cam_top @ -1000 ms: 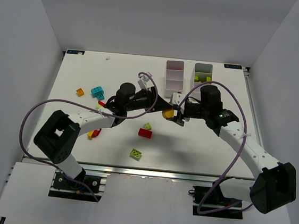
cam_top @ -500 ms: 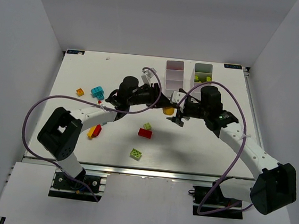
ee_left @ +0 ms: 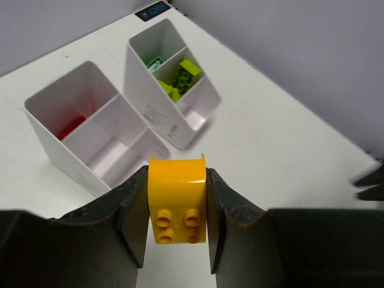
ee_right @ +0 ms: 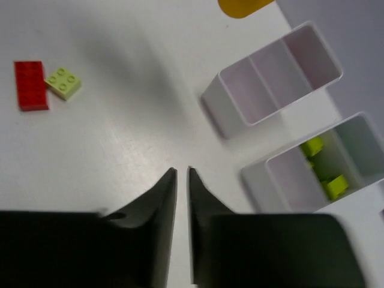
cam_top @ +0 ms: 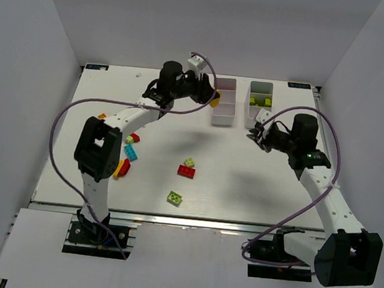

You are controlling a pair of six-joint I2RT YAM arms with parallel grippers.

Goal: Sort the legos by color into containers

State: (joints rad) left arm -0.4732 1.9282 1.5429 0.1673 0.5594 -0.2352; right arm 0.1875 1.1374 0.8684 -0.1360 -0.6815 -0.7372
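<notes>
Now the left claw (ee_left: 177, 201) pinches a yellow brick (ee_left: 177, 180) near a white bin (ee_left: 183, 127) whose small sticker (ee_left: 158, 114) is unreadable; the right claw (ee_right: 182, 178) is almost pressed together, empty.

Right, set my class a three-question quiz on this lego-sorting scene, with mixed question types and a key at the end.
1. True or false: the left gripper holds a yellow lego.
2. What lies in the right bin's middle compartment? A red legos, B lime legos, C cyan legos.
3. Fill in: the red lego at mid-table lies beside a single ___ lego.
Key: 1 true; 2 B; 3 lime lego.
</notes>
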